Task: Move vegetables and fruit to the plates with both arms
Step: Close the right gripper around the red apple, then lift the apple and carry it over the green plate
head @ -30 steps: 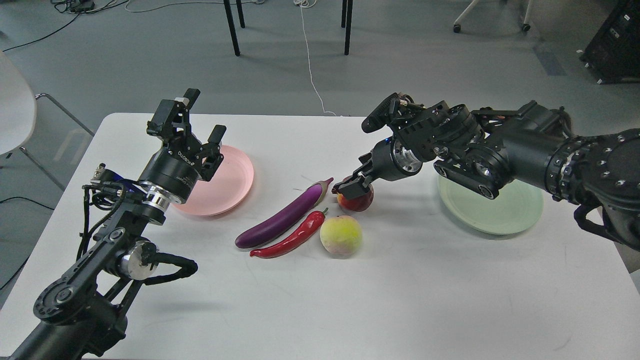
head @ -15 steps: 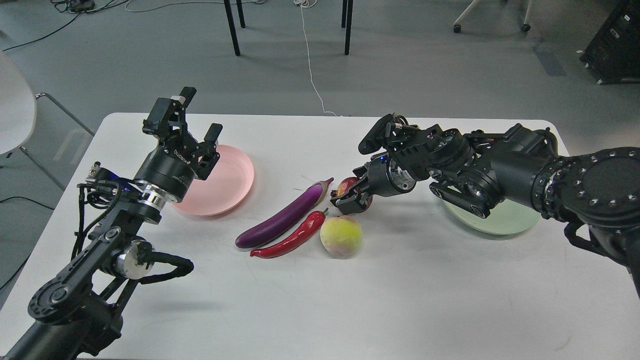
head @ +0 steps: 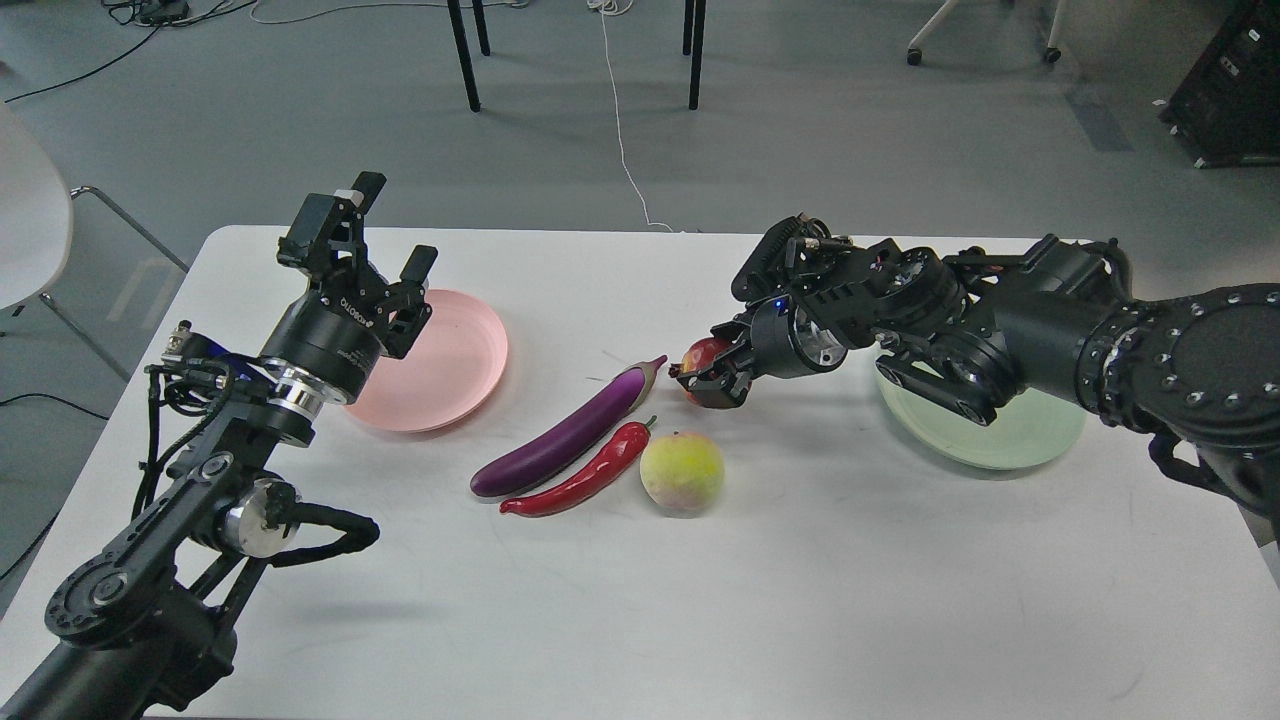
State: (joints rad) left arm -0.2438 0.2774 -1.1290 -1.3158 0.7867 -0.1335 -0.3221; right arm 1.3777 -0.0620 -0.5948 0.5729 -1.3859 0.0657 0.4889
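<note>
My right gripper (head: 708,378) is shut on the red apple (head: 700,353), which is mostly hidden by its fingers, just right of the eggplant's stem end. The purple eggplant (head: 568,436) and red chili (head: 585,474) lie side by side mid-table, with the yellow-green peach (head: 682,472) to their right. The green plate (head: 1010,435) lies at the right, partly under my right arm. My left gripper (head: 386,232) is open and empty, raised over the left edge of the pink plate (head: 455,365).
The white table (head: 800,600) has bare surface along its front half. Behind it on the grey floor are black chair legs (head: 463,55) and a white cable (head: 620,120). A white chair (head: 30,230) stands at the left.
My right gripper lowered onto the apple, closed around it, and the fruit has shifted slightly up and back in the view. My left gripper drifted a little to the left, still open.
</note>
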